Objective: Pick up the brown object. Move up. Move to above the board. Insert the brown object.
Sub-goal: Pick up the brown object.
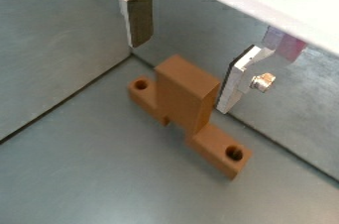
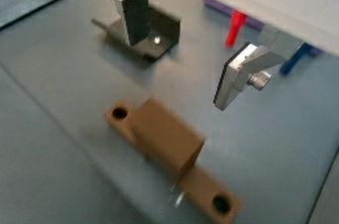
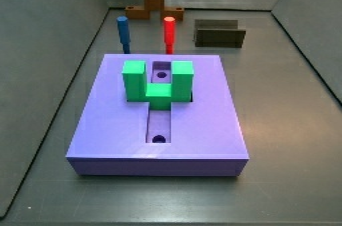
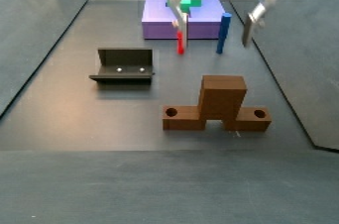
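- The grey counter [image 3: 287, 120] carries everything, and the biggest piece on it is the board [image 3: 201, 120], a lavender slab filling the middle of a side view, with a lengthwise slot and round holes.
- On the board sits a green U-shaped block [image 3: 156, 80], toward 12 o'clock of the slab's top face.
- Next down, the brown object [image 4: 217, 107] lies on the counter with its tall crosspiece standing up and a hole at each end of its flat bar; in a side view it is at the 12 o'clock far end [image 3: 151, 2], well apart from the board.
- The fixture [image 4: 123, 65] stands at about 4 o'clock from the brown object, apart from it.
- The pincer [image 1: 192, 55] hangs open above the brown object [image 1: 188, 104], silver fingers [image 1: 138, 15] spread wide, touching nothing.
- A red peg [image 3: 170, 32] and a blue peg [image 3: 122, 34] stand upright just beyond the board's 12 o'clock edge.
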### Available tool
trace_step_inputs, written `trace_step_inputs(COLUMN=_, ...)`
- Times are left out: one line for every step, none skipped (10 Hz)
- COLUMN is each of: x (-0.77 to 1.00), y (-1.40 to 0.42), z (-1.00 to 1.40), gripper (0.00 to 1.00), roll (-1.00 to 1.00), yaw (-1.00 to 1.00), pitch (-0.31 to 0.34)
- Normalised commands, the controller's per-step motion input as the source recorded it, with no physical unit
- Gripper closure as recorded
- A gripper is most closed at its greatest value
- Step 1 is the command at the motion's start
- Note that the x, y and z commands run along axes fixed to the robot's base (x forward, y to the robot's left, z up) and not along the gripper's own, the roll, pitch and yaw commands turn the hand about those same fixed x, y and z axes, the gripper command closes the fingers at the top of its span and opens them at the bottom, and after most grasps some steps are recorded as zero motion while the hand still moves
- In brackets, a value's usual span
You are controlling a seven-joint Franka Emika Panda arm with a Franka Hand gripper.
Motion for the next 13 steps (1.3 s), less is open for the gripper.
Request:
trace_step_inputs(x=-0.13, y=0.57, z=-0.32, gripper=0.00, roll=0.05, yaw=-0.22, pitch=-0.031)
trace_step_inputs(x=-0.01, y=0.40, z=-0.26, gripper=0.00, roll=0.00, yaw=-0.11, pitch=-0.026)
trace_step_inputs(x=0.00, y=0.25, z=-0.22, gripper=0.00, roll=0.00, yaw=-0.03, pitch=-0.021)
trace_step_inputs(x=0.00, y=0.10, z=-0.20, gripper=0.00, roll=-0.04, yaw=0.00, pitch=-0.031)
trace_step_inputs(x=-0.12, y=0.00, z=-0.27, gripper=0.00, roll=-0.11, yaw=0.00, pitch=-0.074)
trace_step_inputs(x=-0.11, y=0.01, z=-0.30, gripper=0.00, roll=-0.14, yaw=0.00, pitch=-0.089)
trace_step_inputs(x=-0.01, y=0.02, z=-0.32, gripper=0.00, roll=-0.10, yaw=0.00, pitch=-0.076)
trace_step_inputs(x=0.00, y=0.05, z=-0.37, gripper=0.00, roll=-0.04, yaw=0.00, pitch=-0.063)
trace_step_inputs(x=0.00, y=0.09, z=-0.37, gripper=0.00, roll=0.00, yaw=0.00, pitch=-0.046)
trace_step_inputs(x=0.00, y=0.07, z=-0.33, gripper=0.00, roll=0.00, yaw=0.00, pitch=-0.044)
trace_step_inputs(x=0.00, y=0.00, z=-0.29, gripper=0.00, roll=0.00, yaw=0.00, pitch=-0.031)
trace_step_inputs(x=0.00, y=0.01, z=-0.27, gripper=0.00, roll=0.00, yaw=0.00, pitch=-0.023)
trace_step_inputs(x=0.03, y=0.00, z=-0.23, gripper=0.00, roll=0.00, yaw=0.00, pitch=-0.007)
